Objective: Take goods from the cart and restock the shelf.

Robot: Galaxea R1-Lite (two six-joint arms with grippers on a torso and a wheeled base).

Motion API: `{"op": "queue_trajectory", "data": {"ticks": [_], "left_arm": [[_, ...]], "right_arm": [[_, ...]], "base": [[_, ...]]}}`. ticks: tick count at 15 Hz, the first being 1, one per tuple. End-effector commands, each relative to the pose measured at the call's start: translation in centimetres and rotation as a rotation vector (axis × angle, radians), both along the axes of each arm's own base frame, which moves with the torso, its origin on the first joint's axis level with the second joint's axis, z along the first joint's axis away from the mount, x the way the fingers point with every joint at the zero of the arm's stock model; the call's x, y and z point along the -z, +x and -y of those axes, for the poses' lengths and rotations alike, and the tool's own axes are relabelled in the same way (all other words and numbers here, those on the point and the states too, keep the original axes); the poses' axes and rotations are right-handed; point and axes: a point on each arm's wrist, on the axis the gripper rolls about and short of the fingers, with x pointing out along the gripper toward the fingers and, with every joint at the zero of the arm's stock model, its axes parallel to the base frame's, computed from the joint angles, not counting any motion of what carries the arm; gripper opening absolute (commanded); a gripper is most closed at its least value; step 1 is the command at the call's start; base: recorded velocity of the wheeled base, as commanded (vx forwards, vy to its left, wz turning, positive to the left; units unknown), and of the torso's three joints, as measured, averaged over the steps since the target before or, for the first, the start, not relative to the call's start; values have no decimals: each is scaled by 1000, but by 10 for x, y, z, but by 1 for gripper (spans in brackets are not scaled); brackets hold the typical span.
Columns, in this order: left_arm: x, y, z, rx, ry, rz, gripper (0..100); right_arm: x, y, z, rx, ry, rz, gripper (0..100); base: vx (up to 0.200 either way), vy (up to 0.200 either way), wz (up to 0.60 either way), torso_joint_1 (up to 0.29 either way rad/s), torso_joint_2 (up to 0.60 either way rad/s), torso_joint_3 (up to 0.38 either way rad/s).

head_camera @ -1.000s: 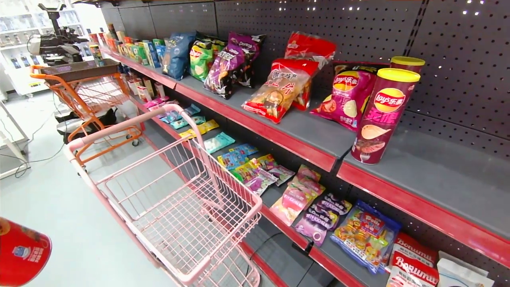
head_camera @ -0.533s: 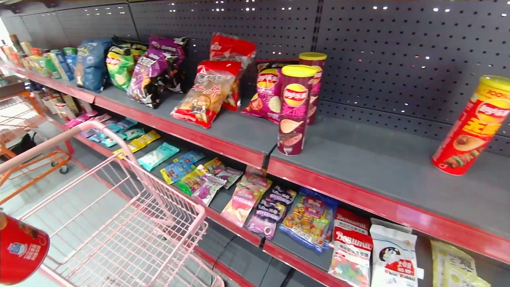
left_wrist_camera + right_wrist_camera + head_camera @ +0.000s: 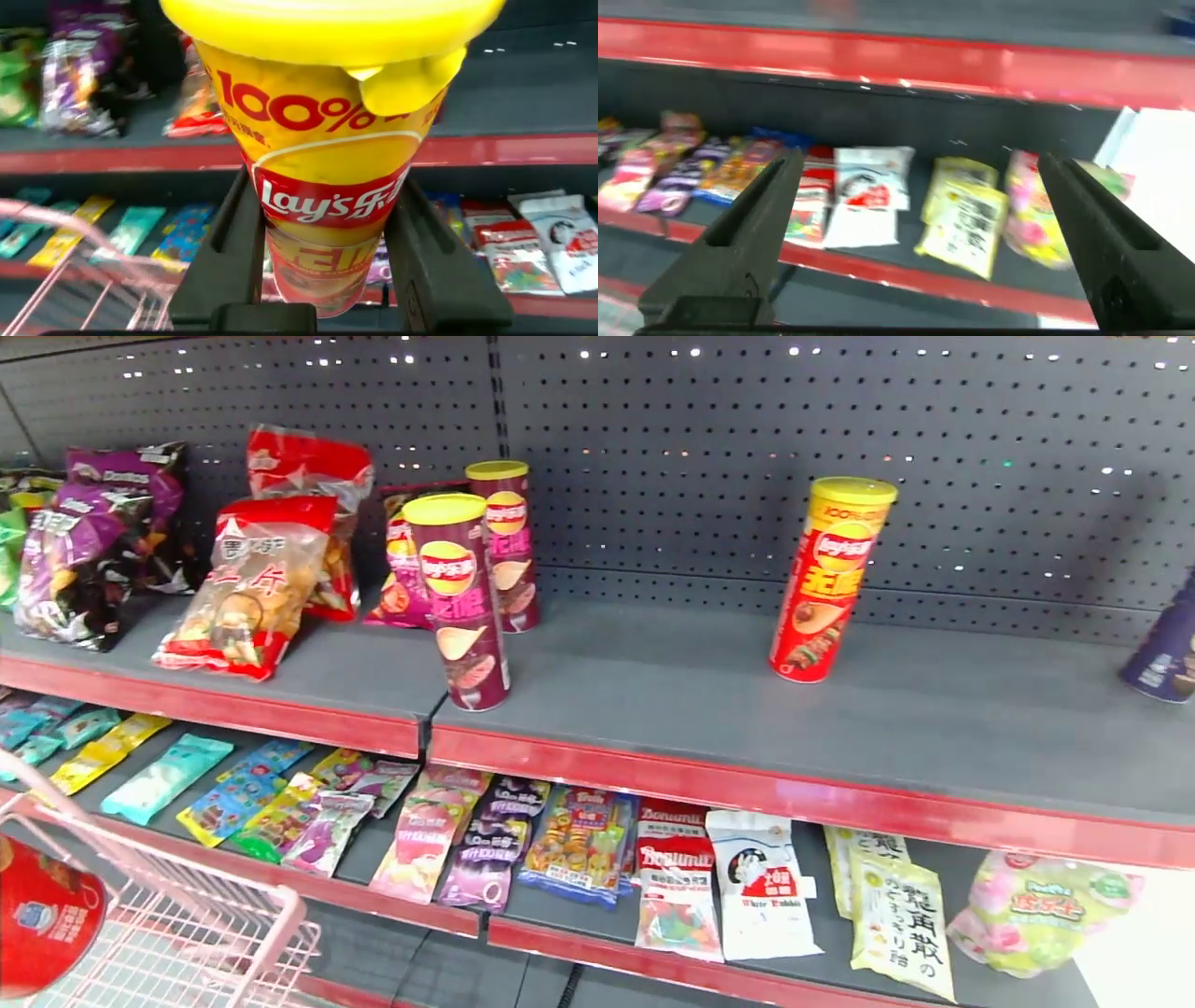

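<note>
Camera farther right along shelf (image 3: 709, 709); yellow-lidded can (image 3: 322, 187) between left fingers (image 3: 220, 261).

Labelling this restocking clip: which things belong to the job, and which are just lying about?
Job: red chip can in left tool; pink cart; upper shelf.
Lying about: purple chip cans; snack bags; sweets packets below.

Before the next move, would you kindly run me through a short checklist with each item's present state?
1. Grip: chips can clamped between the left gripper fingers: ok.
2. Bare space on the upper shelf beside the standing red can: ok.
3. Spare hand: right gripper open and empty: ok.
4. Path: pink cart clear of the left arm's way: cannot tell.
</note>
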Motion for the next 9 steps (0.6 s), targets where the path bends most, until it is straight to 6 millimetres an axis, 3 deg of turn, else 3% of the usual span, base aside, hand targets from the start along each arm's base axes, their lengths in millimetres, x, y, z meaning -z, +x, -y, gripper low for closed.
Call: {"op": "queue_trajectory", "data": {"ticks": [1, 6, 9], "left_arm": [[0, 1, 0, -5, 7, -6, 0], [0, 0, -1, -45, 48, 0, 0], [2, 0, -1, -50, 60, -4, 0]], "right_arm": [[0, 0, 0, 0, 0, 1, 100], [0, 0, 0, 0, -2, 1, 100], [0, 0, 0, 0, -3, 1, 100]], "base": [[0, 0, -600, 7, 7, 2], [0, 0, 0, 0, 0, 0], [200, 0, 0, -1, 1, 5]]}}
